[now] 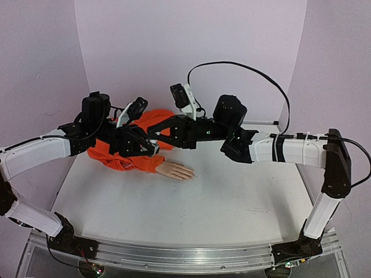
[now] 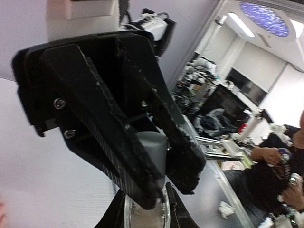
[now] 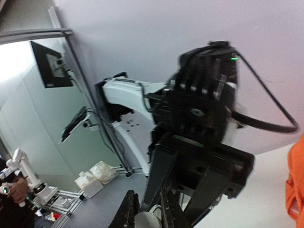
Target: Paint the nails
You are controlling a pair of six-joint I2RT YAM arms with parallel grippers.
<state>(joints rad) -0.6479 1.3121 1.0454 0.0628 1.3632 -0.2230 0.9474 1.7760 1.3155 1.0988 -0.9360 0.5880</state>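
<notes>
Uncapping step: small clear bottle (image 2: pixel 147 216) pinched between two claws, nails (image 1: pixel 189 174) not yet reached

Left claw (image 2: pixel 168 190) clamped from above on the grey cap (image 2: pixel 153 145), right claw (image 3: pixel 148 211) closed from below on the bottle's glass body, both up in the air over the orange sleeve (image 1: pixel 130 161) near the back of the table (image 1: pixel 232 202), just left of centre; pale mannequin hand (image 1: pixel 175 170) lying flat just past the cuff, left of the table's middle, fingertips aimed at the right edge, nails too small to make out. Probably next: twist and lift the cap, with whatever brush hangs under it, straight off while keeping the bottle upright and steady, then bring the brush down to a fingertip without dripping on the sleeve. No brand, label or lettering legible on bottle, cap or arms
</notes>
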